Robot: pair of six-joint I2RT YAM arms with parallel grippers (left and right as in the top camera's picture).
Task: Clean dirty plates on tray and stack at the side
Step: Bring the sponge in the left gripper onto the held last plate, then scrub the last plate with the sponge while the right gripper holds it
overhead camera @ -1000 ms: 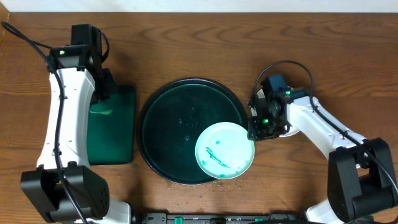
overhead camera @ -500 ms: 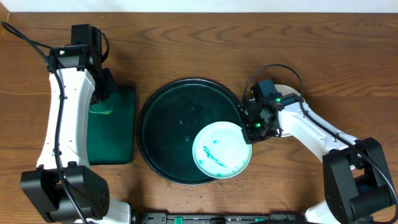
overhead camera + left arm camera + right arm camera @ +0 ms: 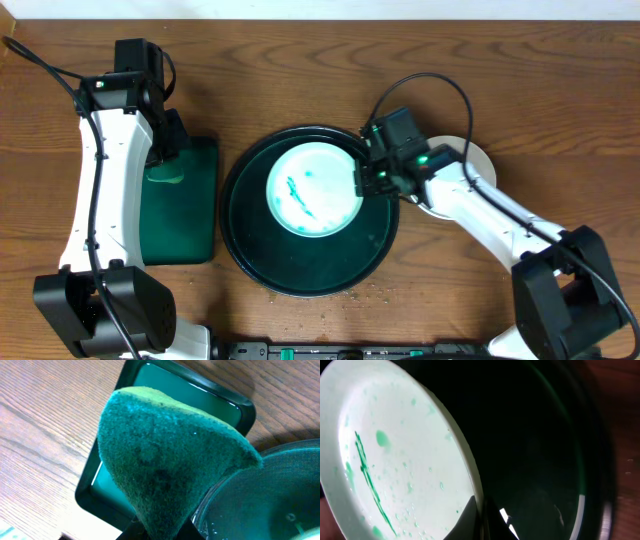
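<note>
A white plate (image 3: 311,188) with teal-green smears lies over the upper middle of the large round black-green tray (image 3: 300,275). My right gripper (image 3: 362,180) is shut on the plate's right rim; the right wrist view shows the plate (image 3: 395,455) pinched at its edge by the gripper (image 3: 480,515) over the dark tray (image 3: 555,450). Another white plate (image 3: 478,158) lies on the table right of the tray, mostly hidden under my right arm. My left gripper (image 3: 162,532) is shut on a green sponge (image 3: 170,455) above the rectangular tray.
A small rectangular dark-green tray (image 3: 185,205) holding liquid sits left of the round tray; it also shows in the left wrist view (image 3: 110,495). Crumbs lie on the wooden table near the round tray's front edge.
My right gripper has dragged the smeared plate from the tray's lower right up and left to its upper middle. The second plate came into view. The left arm has not moved.
</note>
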